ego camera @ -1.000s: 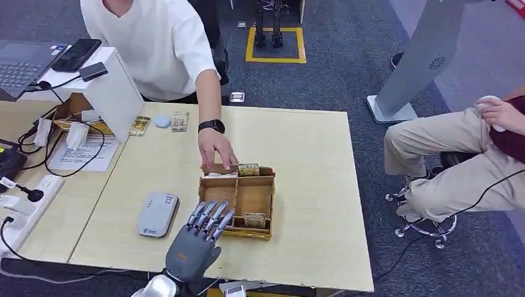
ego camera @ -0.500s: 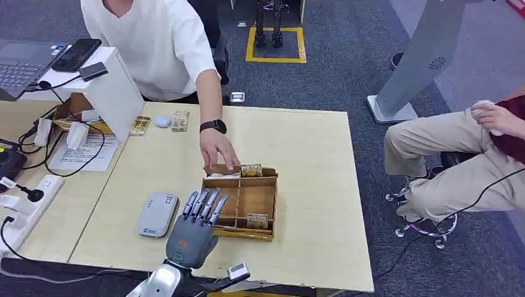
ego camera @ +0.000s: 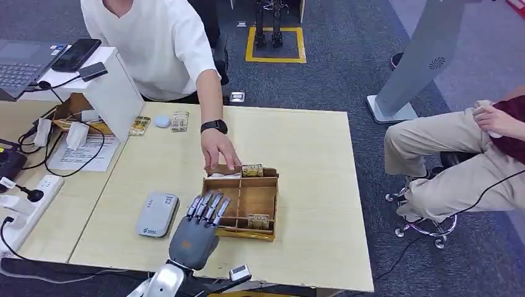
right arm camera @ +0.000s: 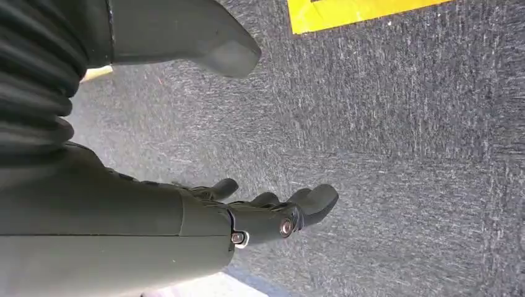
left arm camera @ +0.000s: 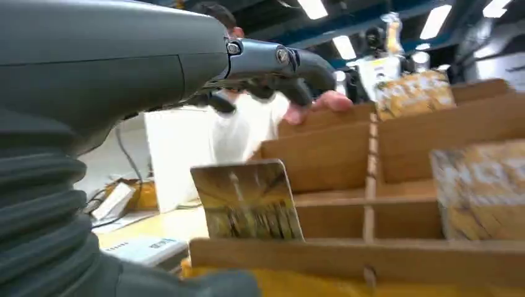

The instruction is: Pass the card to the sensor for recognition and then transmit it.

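Just at the near left edge of the wooden tray [ego camera: 267,204], the left hand [ego camera: 197,232] hovered with its fingers [ego camera: 207,207] spread and extended over the tray's rim, holding nothing. One card [left arm camera: 247,201] stood upright in the tray's near left compartment, close under those fingers, and another card [ego camera: 257,219] leaned in the near right compartment. A third card [ego camera: 251,170] stood along the tray's far edge, just beside a person's hand [ego camera: 218,150] that rested on the far rim. The grey sensor [ego camera: 157,214] lay flat on the table [ego camera: 309,148] just left of the tray, with a bare strip of tabletop between them. To the right of the tray the table ran bare out to its edge. The right hand [right arm camera: 260,213] hung over grey carpet, away from the tray, fingers loosely apart and gently bent, grasping nothing.
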Robot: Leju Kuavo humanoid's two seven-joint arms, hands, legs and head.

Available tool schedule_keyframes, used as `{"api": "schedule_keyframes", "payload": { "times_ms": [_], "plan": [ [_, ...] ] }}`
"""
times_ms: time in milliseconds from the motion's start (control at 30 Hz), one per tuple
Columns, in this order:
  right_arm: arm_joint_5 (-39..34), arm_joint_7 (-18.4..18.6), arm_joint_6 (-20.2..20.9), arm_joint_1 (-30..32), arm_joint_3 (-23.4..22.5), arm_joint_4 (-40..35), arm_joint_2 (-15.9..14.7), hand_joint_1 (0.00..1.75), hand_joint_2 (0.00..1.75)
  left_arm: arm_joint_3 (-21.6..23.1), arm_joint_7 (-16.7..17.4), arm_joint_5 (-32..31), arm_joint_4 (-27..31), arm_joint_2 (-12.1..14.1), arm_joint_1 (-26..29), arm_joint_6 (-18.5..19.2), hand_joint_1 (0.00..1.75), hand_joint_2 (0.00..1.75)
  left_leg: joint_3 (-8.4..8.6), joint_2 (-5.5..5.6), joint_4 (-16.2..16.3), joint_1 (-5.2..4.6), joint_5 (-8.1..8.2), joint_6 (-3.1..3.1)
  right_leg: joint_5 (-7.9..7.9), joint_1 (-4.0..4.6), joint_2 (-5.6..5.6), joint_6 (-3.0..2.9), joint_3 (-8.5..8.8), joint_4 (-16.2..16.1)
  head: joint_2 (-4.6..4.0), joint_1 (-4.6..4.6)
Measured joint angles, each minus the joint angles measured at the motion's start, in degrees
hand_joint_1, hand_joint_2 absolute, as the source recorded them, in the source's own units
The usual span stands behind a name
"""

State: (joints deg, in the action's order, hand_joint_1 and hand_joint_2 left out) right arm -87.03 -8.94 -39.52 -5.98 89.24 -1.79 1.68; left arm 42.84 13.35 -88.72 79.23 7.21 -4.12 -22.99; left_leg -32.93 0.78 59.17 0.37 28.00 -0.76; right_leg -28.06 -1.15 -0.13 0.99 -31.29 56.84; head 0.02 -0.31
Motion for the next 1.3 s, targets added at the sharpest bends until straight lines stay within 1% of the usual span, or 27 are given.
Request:
{"api": "schedule_keyframes", "payload": {
  "times_ms": [133, 267, 533, 733, 933, 1100, 1200, 1300],
  "plan": [
    [0.5, 0.0, 0.0, -0.01, 0.0, -0.04, 0.0, 0.0, 1.75, 0.0, -5.54, 0.04, -1.39, 0.0, 0.37, 0.81, 1.75, 1.75, 0.0, 0.0, 0.0, 0.0, 0.0, 0.0, 0.0, 0.0, 0.0, 0.0, 0.0, 0.0, -0.02, 0.0],
    [0.63, 0.0, 0.0, -0.01, 0.0, -0.04, 0.0, 0.0, 1.75, 0.0, -7.2, 0.11, -2.21, 0.0, 0.69, 0.7, 1.75, 1.75, 0.0, 0.01, 0.0, 0.0, 0.0, 0.0, 0.0, 0.0, -0.01, 0.0, 0.01, 0.0, -0.02, 0.02],
    [0.65, -0.02, 0.0, -0.01, 0.0, -0.04, 0.0, 0.0, 1.75, 0.0, -7.71, 0.11, -2.43, -0.02, 0.42, 0.66, 1.75, 1.75, 0.02, 0.01, 0.0, 0.0, 0.0, 0.0, 0.0, 0.0, -0.01, 0.0, 0.03, 0.01, -0.02, 0.0],
    [0.81, -0.02, 0.0, -0.01, 0.0, -0.04, 0.0, 0.0, 1.75, 0.0, -7.12, 0.0, -2.6, -0.2, 0.77, -0.59, 1.75, 1.75, 0.01, 0.01, -0.01, 0.0, 0.01, 0.0, -0.01, 0.0, -0.01, 0.0, 0.02, 0.01, -0.02, 0.0],
    [1.18, -0.22, 0.0, -0.01, 0.0, -0.11, 0.0, 0.0, 1.75, 0.0, -6.99, 0.0, -2.71, -0.28, 1.12, -3.26, 1.75, 1.75, 0.01, 0.01, -0.01, 0.0, 0.0, 0.0, 0.0, 0.0, -0.01, 0.0, 0.02, 0.01, 0.0, 0.0],
    [1.44, -0.42, 0.0, -0.04, 0.0, -0.28, 0.0, 0.0, 1.75, 0.0, -6.73, 0.0, -2.71, -0.28, 2.03, -7.02, 1.75, 1.75, -0.01, 0.01, -0.01, 0.0, 0.01, 0.0, -0.01, 0.0, -0.01, 0.0, -0.01, 0.01, 0.0, 0.0],
    [1.49, -0.44, 0.0, -0.04, 0.0, -0.31, 0.0, 0.0, 1.75, 0.0, -6.64, 0.0, -2.71, -0.26, 2.15, -7.39, 1.75, 1.75, -0.02, 0.02, -0.01, 0.0, 0.01, 0.0, -0.01, 0.0, -0.03, 0.0, 0.0, 0.0, -0.02, 0.0],
    [1.49, -0.52, 0.0, -0.03, 0.0, -0.37, 0.0, 0.0, 1.75, 0.0, -6.11, 0.0, -2.71, -0.22, 2.3, -8.57, 1.75, 1.75, -0.02, 0.02, -0.01, 0.0, 0.0, 0.0, -0.01, 0.0, -0.02, 0.0, 0.0, 0.0, -0.02, 0.0]
  ]
}}
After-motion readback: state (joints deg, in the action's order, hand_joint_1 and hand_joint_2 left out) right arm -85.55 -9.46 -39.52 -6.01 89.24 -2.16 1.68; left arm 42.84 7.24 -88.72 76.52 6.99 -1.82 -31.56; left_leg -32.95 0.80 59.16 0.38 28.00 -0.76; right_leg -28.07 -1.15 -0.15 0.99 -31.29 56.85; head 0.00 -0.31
